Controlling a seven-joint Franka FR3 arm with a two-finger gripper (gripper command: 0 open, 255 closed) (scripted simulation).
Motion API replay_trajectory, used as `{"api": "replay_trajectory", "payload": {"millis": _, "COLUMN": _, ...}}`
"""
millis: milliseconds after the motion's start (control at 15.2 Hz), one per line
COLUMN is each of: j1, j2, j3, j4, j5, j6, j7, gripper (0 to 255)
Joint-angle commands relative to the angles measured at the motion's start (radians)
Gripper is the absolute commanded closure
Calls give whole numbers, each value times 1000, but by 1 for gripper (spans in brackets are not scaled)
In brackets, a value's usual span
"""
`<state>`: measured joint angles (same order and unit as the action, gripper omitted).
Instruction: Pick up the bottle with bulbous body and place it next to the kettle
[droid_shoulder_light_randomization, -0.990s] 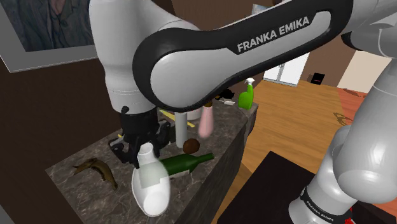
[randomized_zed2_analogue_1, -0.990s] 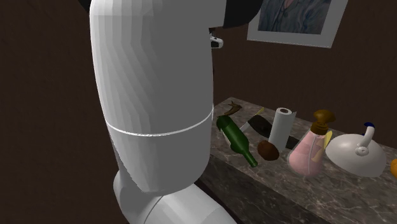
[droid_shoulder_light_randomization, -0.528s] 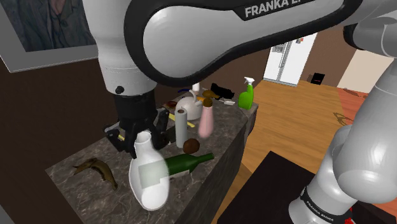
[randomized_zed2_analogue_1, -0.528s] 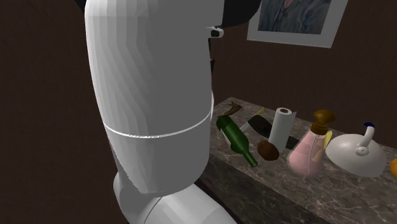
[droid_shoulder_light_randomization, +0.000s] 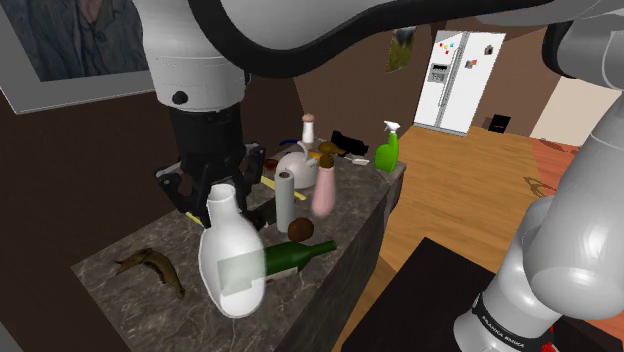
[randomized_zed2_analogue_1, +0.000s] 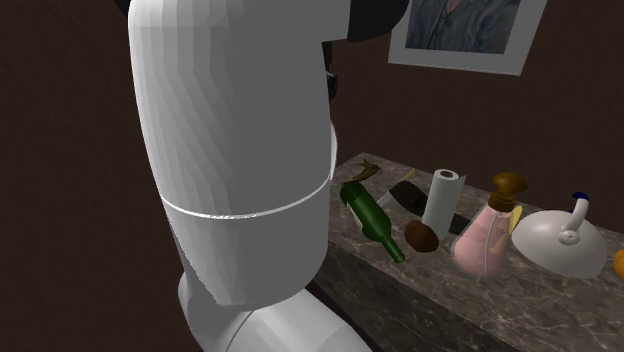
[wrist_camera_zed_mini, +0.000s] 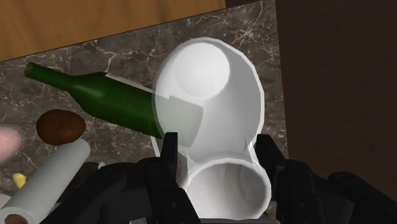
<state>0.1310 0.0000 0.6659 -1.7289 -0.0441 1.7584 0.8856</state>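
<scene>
One white bulbous bottle (droid_shoulder_light_randomization: 230, 265) hangs in the shoulder view from the black gripper (droid_shoulder_light_randomization: 220, 192), whose fingers close on its short neck. The bottle tilts, its round body in front of a green wine bottle (droid_shoulder_light_randomization: 296, 257) that lies on its side on the marble counter (droid_shoulder_light_randomization: 120, 290). Behind that stand a paper towel roll (droid_shoulder_light_randomization: 285, 200) and a pink bottle (droid_shoulder_light_randomization: 323, 190), with a brown round lump (droid_shoulder_light_randomization: 299, 229) between them. The white kettle (droid_shoulder_light_randomization: 298, 168) stands further back, well apart from the held bottle, and a green spray bottle (droid_shoulder_light_randomization: 386, 153) stands at the counter's far end.

From the second exterior view, the arm's white link covers the left half. The green bottle, brown lump, paper roll, pink bottle and kettle lie in a row to its right.

Along the wrist view, both fingers (wrist_camera_zed_mini: 170, 151) press the sides of the bottle's neck, a narrow gap filled by it. The bottle's base points away from the camera, over the counter and across the green bottle.
</scene>
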Motion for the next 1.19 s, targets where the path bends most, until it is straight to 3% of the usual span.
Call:
{"api": "replay_trajectory", "payload": {"millis": 0, "j1": 2, "j2": 7, "j3": 2, "j4": 34, "j5": -4, "j6": -29, "j7": 4, "gripper": 255}}
{"api": "replay_trajectory", "payload": {"millis": 1122, "j1": 30, "j2": 88, "j3": 21, "j4": 348, "j5": -57, "j6": -281, "j7": 29, "gripper": 255}}
